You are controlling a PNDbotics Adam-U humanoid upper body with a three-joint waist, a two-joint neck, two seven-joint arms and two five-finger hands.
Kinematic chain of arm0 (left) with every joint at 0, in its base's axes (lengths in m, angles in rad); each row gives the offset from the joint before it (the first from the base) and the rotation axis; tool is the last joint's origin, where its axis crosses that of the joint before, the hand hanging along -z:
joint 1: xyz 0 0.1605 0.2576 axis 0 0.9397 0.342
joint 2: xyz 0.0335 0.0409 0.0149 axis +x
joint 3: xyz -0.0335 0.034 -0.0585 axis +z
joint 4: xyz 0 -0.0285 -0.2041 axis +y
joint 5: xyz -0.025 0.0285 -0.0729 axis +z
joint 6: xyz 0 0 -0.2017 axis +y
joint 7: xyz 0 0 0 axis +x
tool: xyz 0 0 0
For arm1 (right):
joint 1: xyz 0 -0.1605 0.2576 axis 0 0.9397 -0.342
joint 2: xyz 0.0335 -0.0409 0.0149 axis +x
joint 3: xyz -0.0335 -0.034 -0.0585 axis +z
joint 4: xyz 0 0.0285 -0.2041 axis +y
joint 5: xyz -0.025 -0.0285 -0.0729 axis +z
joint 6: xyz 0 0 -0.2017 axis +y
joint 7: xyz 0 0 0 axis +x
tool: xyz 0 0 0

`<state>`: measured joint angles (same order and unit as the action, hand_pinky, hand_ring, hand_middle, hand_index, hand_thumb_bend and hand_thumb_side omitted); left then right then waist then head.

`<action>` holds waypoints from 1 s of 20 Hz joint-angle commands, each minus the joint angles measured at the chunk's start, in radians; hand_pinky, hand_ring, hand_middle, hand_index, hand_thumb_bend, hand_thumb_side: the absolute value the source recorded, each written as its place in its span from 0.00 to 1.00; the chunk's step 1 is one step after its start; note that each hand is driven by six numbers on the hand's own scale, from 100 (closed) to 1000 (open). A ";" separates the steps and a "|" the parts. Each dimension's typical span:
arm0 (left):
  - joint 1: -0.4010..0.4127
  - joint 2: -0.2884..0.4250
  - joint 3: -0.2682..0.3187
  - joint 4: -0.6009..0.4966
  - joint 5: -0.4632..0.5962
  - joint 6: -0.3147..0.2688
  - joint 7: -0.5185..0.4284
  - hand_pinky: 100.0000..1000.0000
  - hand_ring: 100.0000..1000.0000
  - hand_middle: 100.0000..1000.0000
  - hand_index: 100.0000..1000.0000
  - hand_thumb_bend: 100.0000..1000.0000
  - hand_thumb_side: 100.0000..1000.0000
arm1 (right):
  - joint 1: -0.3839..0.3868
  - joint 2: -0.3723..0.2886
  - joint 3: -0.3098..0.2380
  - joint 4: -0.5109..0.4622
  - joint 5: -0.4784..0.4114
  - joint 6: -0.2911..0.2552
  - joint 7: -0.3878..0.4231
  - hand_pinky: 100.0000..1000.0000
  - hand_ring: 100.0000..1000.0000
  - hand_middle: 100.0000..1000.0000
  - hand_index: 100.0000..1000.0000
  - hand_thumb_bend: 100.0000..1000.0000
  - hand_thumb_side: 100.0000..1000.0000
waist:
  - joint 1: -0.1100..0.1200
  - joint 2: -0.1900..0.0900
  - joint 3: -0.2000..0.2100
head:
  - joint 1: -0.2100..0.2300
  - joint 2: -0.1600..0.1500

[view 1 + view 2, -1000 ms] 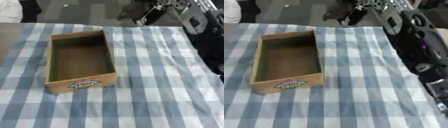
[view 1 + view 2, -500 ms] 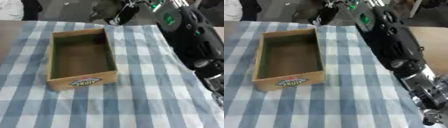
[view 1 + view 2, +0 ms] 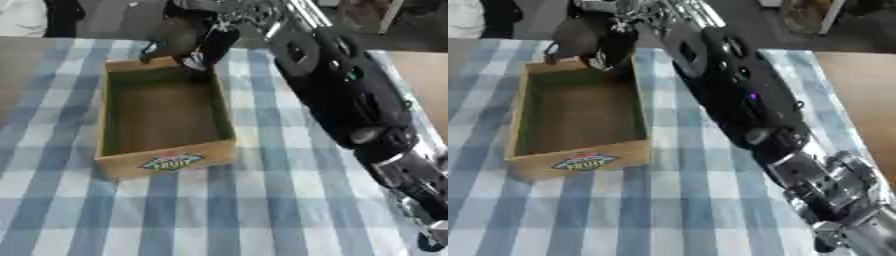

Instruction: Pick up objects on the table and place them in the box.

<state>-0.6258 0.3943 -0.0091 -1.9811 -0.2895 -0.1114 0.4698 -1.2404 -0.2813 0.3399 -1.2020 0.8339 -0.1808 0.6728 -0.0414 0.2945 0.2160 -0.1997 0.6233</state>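
Observation:
An open wooden box [image 3: 162, 162] with a fruit label on its near wall stands on the checked cloth, and its inside looks bare. My right arm [image 3: 350, 95] stretches from the lower right across the table to the box's far end. There my right hand [image 3: 214, 45] hangs just above the far rim, fingers curled down on a dark rounded object [image 3: 579, 37] that is too blurred to make out. My left hand shows in neither view.
A blue and white checked cloth [image 3: 262, 210] covers the table, with bare wood [image 3: 859, 95] at the right edge. Dark shapes and a person in white [image 3: 22, 17] are beyond the far edge.
My right arm has swung left from the table's far right, carrying the dark object to the box's far rim. The camera has also shifted a little.

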 commanded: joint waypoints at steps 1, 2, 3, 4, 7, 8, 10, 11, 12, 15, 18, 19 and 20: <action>-0.022 0.006 -0.001 -0.019 0.008 -0.007 -0.001 0.93 0.98 0.91 0.94 0.00 0.73 | -0.017 0.015 -0.003 0.028 0.035 0.000 -0.015 0.77 0.66 0.17 0.19 0.00 0.08 | 0.003 -0.013 0.008 | -0.010 -0.011; -0.024 0.005 -0.001 -0.019 0.009 -0.007 -0.001 0.93 0.98 0.91 0.94 0.00 0.73 | -0.015 0.020 -0.003 0.042 0.046 -0.002 -0.020 0.77 0.66 0.17 0.19 0.00 0.08 | 0.002 -0.011 0.011 | -0.012 -0.013; -0.025 0.005 -0.001 -0.019 0.009 -0.008 0.000 0.93 0.98 0.91 0.94 0.00 0.73 | -0.013 0.024 -0.002 0.054 0.056 -0.004 -0.025 0.77 0.66 0.17 0.19 0.00 0.08 | 0.001 -0.008 0.014 | -0.014 -0.014; -0.026 0.006 -0.001 -0.019 0.009 -0.008 0.000 0.92 0.98 0.91 0.94 0.00 0.73 | -0.012 0.027 -0.002 0.065 0.066 -0.006 -0.031 0.77 0.66 0.17 0.19 0.00 0.08 | 0.000 -0.006 0.016 | -0.016 -0.016; -0.029 0.006 0.000 -0.019 0.010 -0.009 0.003 0.92 0.97 0.91 0.94 0.00 0.73 | -0.009 0.035 -0.005 0.099 0.094 -0.011 -0.048 0.77 0.66 0.17 0.20 0.00 0.08 | -0.003 0.001 0.020 | -0.019 -0.021; -0.031 0.006 0.000 -0.019 0.010 -0.009 0.004 0.92 0.97 0.91 0.94 0.00 0.72 | -0.008 0.038 -0.007 0.112 0.103 -0.011 -0.054 0.77 0.66 0.17 0.20 0.00 0.08 | -0.004 0.003 0.022 | -0.019 -0.023; -0.033 0.006 -0.001 -0.019 0.010 -0.010 0.005 0.92 0.97 0.91 0.94 0.00 0.72 | -0.007 0.045 -0.013 0.135 0.118 -0.014 -0.066 0.77 0.66 0.17 0.21 0.00 0.08 | -0.005 0.007 0.024 | -0.021 -0.026; -0.033 0.006 -0.001 -0.019 0.010 -0.010 0.006 0.92 0.97 0.91 0.94 0.00 0.72 | -0.007 0.049 -0.014 0.147 0.123 -0.016 -0.070 0.77 0.66 0.18 0.23 0.00 0.07 | -0.006 0.009 0.025 | -0.023 -0.026; -0.034 0.006 -0.001 -0.019 0.010 -0.010 0.006 0.92 0.97 0.91 0.94 0.00 0.72 | -0.007 0.052 -0.014 0.159 0.127 -0.021 -0.072 0.77 0.66 0.19 0.24 0.00 0.07 | -0.006 0.011 0.027 | -0.025 -0.025; -0.036 0.007 0.000 -0.019 0.010 -0.010 0.008 0.92 0.97 0.91 0.94 0.00 0.72 | -0.005 0.060 -0.012 0.185 0.129 -0.040 -0.072 0.78 0.70 0.27 0.33 0.00 0.06 | -0.007 0.015 0.029 | -0.029 -0.019; -0.039 0.006 0.000 -0.019 0.010 -0.010 0.009 0.92 0.97 0.91 0.94 0.00 0.72 | -0.003 0.067 -0.005 0.207 0.122 -0.071 -0.051 0.79 0.73 0.35 0.40 0.00 0.04 | -0.008 0.020 0.031 | -0.036 -0.013; -0.039 0.006 0.000 -0.019 0.010 -0.009 0.009 0.92 0.97 0.91 0.94 0.00 0.72 | -0.002 0.070 -0.004 0.214 0.119 -0.082 -0.042 0.79 0.75 0.37 0.43 0.00 0.03 | -0.009 0.021 0.031 | -0.037 -0.011; -0.040 0.006 0.000 -0.019 0.010 -0.009 0.010 0.92 0.97 0.91 0.94 0.00 0.72 | -0.002 0.071 -0.005 0.220 0.117 -0.091 -0.035 0.79 0.76 0.39 0.44 0.00 0.03 | -0.009 0.022 0.032 | -0.038 -0.010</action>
<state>-0.6460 0.3867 -0.0139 -1.9811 -0.2832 -0.1204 0.4755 -1.2225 -0.2057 0.3400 -0.9783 0.9566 -0.2577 0.6315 -0.0571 0.3364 0.2462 -0.2333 0.6128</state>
